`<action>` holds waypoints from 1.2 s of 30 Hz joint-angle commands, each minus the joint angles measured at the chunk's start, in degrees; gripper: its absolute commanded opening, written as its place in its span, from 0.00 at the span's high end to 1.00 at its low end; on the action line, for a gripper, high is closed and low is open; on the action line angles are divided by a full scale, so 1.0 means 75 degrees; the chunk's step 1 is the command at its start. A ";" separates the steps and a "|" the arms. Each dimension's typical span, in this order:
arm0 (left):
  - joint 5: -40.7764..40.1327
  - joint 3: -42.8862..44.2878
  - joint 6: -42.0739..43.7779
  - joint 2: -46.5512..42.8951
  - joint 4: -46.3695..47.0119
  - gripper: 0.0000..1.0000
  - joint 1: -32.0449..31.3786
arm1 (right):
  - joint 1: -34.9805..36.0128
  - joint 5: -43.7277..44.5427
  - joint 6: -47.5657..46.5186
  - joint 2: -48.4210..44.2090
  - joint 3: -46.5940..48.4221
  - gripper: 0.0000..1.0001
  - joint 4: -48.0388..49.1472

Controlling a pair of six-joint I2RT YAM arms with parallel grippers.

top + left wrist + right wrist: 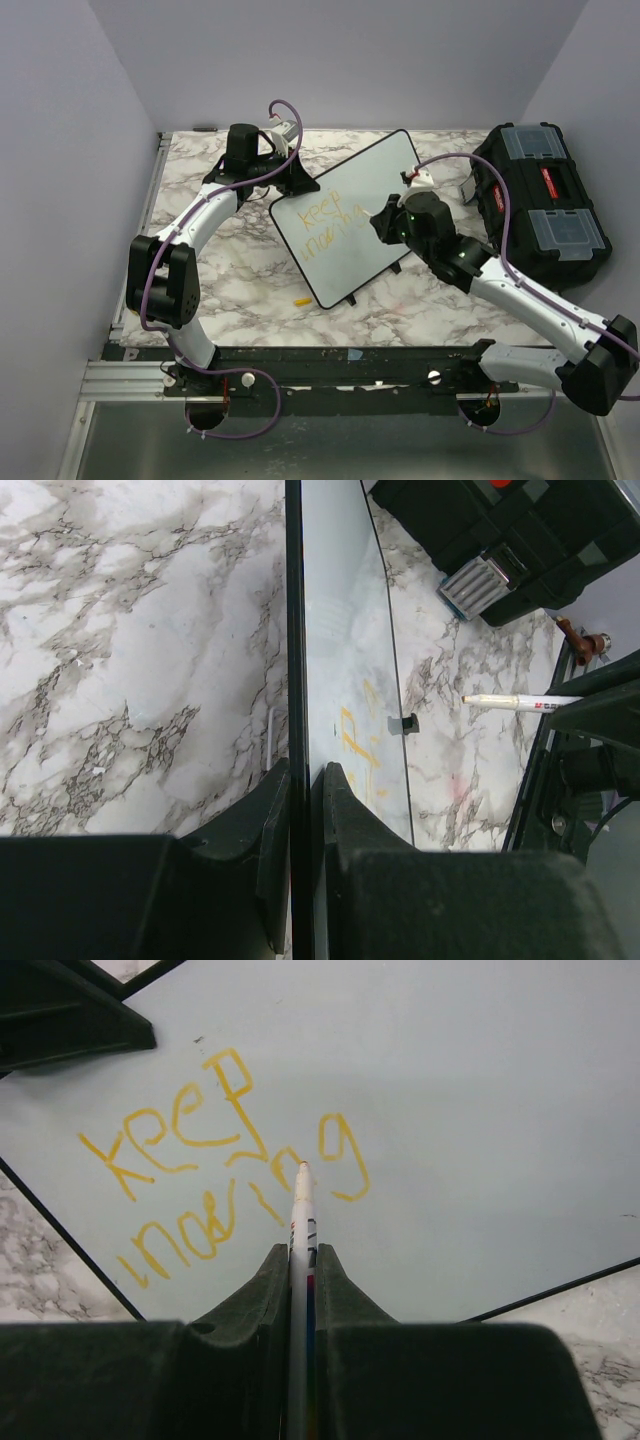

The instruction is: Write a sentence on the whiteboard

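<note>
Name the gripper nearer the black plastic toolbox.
Right. The right gripper holds a white marker over the glossy white whiteboard beside the toolbox; the left gripper clamps the board's opposite edge.

The marble-patterned table (240,270) carries the whiteboard (365,185) near its middle. A black toolbox (540,205) sits to the board's right. A small yellow piece (302,300), perhaps a marker cap, lies just off the board's near-left edge.

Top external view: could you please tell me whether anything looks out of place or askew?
The whiteboard sits diagonal to the table edges, its rim clamped by the left gripper. A small yellow piece, perhaps a marker cap, lies loose on the table beside the board's near edge.
</note>
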 commanded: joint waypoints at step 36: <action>0.0280 -0.0214 0.0760 0.0149 -0.0367 1.00 -0.0300 | 0.1897 -0.0447 -0.0644 -0.0187 -0.0642 0.99 -0.0572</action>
